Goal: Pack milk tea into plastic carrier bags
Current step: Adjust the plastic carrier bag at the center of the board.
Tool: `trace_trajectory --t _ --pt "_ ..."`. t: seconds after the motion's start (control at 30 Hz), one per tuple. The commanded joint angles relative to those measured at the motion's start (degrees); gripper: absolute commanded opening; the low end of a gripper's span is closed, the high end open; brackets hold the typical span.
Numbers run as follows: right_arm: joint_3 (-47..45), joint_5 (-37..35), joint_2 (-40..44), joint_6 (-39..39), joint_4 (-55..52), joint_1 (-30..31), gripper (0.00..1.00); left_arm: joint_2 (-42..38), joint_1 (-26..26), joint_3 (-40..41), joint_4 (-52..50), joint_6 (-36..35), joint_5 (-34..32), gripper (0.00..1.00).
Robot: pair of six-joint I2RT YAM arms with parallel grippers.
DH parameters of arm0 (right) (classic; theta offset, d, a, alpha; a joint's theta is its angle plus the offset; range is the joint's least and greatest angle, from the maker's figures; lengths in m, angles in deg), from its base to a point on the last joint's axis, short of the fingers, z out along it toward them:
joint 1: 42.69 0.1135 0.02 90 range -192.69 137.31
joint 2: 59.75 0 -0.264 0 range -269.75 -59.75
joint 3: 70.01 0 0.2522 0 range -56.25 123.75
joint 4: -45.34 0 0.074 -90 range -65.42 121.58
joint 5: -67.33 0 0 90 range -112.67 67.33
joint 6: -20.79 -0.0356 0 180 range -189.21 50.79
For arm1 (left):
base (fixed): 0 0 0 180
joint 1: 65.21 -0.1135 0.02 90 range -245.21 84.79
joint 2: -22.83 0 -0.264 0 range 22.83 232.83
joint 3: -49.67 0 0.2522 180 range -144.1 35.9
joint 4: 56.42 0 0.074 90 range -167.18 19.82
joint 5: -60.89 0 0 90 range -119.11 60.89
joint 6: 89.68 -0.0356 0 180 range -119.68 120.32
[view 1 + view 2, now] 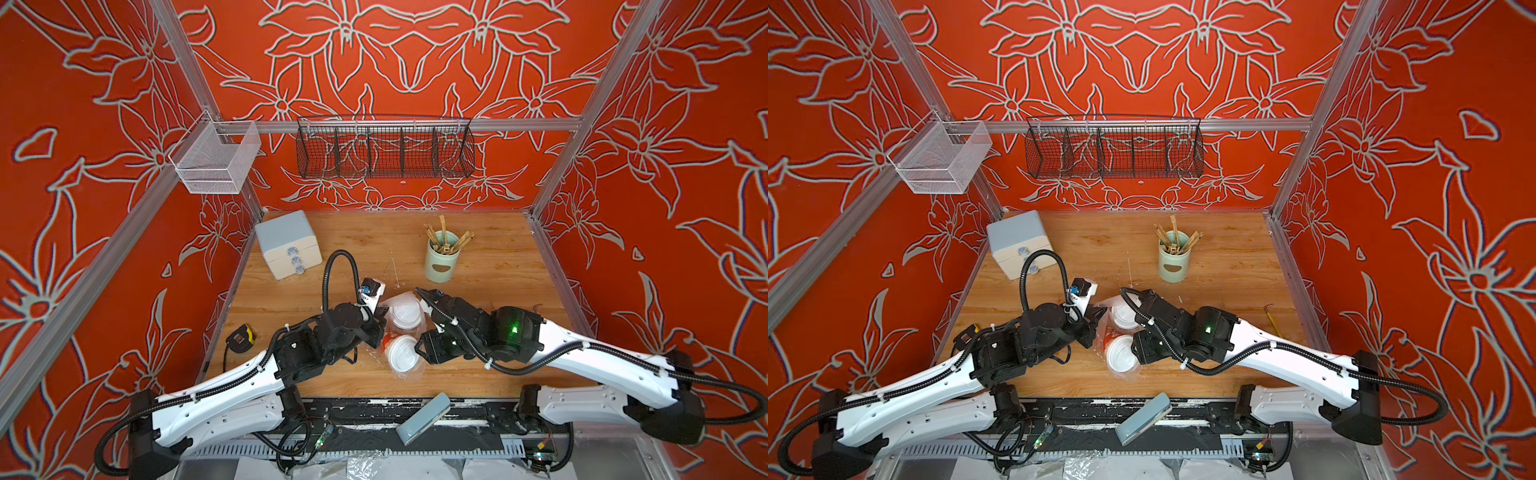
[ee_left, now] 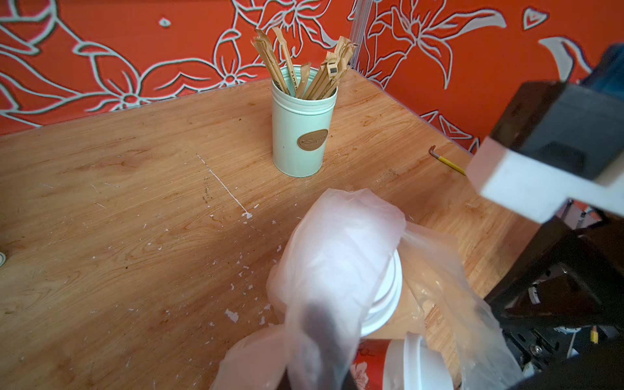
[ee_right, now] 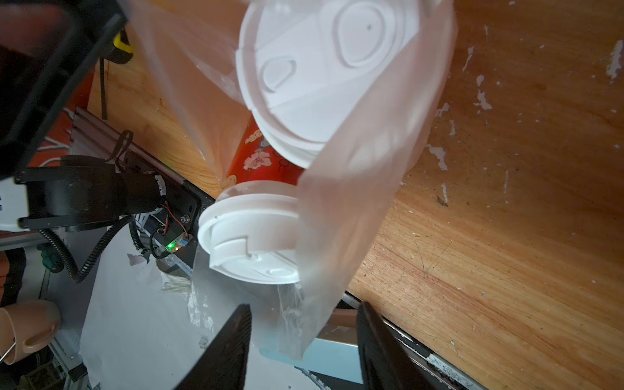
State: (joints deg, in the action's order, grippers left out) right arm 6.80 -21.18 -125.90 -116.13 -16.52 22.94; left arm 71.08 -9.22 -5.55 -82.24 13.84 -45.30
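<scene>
Wooden bench (image 1: 498, 299) centre: left pincer (image 1: 379, 328) clamps the clear bag (image 3: 354, 189) rim up, while right pincer (image 3: 304, 314), jaws apart, straddles another flap, presumably spreading its mouth around both cups (image 1: 401, 354).

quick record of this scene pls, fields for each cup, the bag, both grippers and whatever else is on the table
red cup: white dome lid, nearer the robot's base, bag film partly around it
cream cup: white dome lid, just behind the red cup, film draped over it
plastic bag: transparent, crumpled around both cups
left gripper: fingers shut, film bunched over them
right gripper: fingers apart, a strip of bag hanging between them
also on table: mint-green canister of sticks, drawer box, tape measure
</scene>
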Motion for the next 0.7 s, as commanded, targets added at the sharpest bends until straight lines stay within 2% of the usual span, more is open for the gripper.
trace_trajectory --t 0.0,0.2,0.37,0.67 --pt "-0.7 -2.7 -0.1 -2.7 1.7 0.3 0.45 -1.0 0.4 -0.5 1.5 0.6 -0.1 0.00" --pt "-1.0 -2.5 -1.7 -2.7 2.8 0.3 0.28 -1.4 0.4 -0.5 1.5 0.6 -0.1 0.00" --pt "0.4 -3.4 -2.3 -2.0 1.3 0.2 0.01 -1.8 0.4 -0.5 1.3 0.6 -0.1 0.00" --pt "8.9 -10.7 -2.1 4.9 -4.1 -0.7 0.00 -2.7 0.4 -0.8 0.6 0.5 0.8 0.00"
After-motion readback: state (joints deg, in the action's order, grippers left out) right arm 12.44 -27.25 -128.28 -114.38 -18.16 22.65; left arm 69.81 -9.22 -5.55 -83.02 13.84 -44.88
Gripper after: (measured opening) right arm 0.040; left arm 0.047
